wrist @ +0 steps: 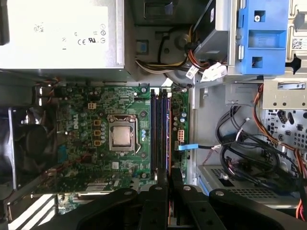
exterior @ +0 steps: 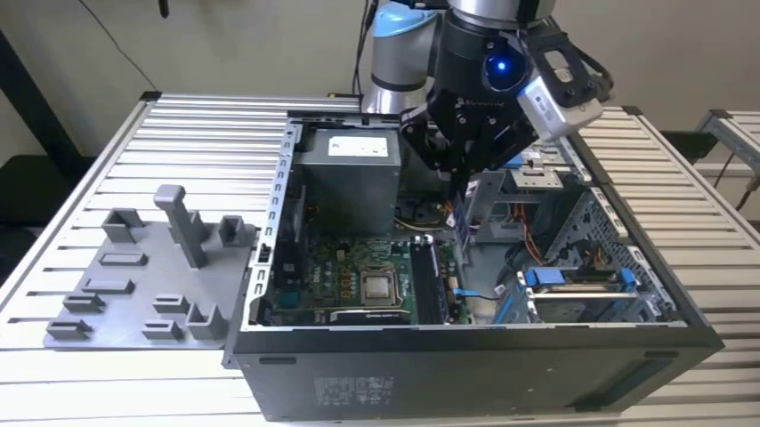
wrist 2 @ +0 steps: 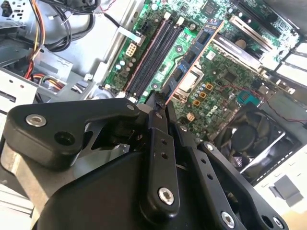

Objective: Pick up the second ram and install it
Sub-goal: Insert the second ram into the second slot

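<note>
Black sheet-metal computer case (exterior: 475, 382) lies open on the silver slatted table (exterior: 178, 133). Inside it are a large green motherboard (wrist: 81, 120), a grey box-shaped power supply (exterior: 344, 178), a blue plastic drive bracket (wrist: 264, 38) and bundled cables. The black robot gripper (wrist 2: 160, 98) hangs inside the case opening, its fingers pinched narrowly on one end of the second ram (wrist 2: 193, 60), a long dark blue-green stick with black chips. The stick reaches out over the motherboard, lined up beside the long black memory slots (wrist: 156, 134) next to the silver processor socket (wrist: 121, 136). I cannot tell whether it touches a slot. A grey plastic holder tray (exterior: 119, 294) sits outside the case, at the exterior view's left.
</note>
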`<control>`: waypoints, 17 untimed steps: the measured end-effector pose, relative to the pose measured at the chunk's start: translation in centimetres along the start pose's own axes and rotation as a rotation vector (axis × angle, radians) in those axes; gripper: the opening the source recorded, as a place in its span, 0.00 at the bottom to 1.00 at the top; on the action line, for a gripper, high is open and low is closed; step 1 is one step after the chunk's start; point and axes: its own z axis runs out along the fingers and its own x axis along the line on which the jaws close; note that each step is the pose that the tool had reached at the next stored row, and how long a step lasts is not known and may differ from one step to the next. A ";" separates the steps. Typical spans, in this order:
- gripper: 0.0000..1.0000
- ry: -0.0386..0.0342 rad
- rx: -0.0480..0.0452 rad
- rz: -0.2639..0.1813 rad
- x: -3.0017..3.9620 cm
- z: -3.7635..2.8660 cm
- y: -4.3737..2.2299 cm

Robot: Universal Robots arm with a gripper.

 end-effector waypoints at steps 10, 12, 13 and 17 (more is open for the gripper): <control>0.14 0.0000 -0.0001 0.000 0.01 0.60 0.02; 0.14 0.0000 0.0000 0.000 0.01 0.68 0.02; 0.14 0.0000 0.0000 0.000 0.01 0.72 0.02; 0.14 0.0000 0.0000 0.000 0.02 0.82 0.02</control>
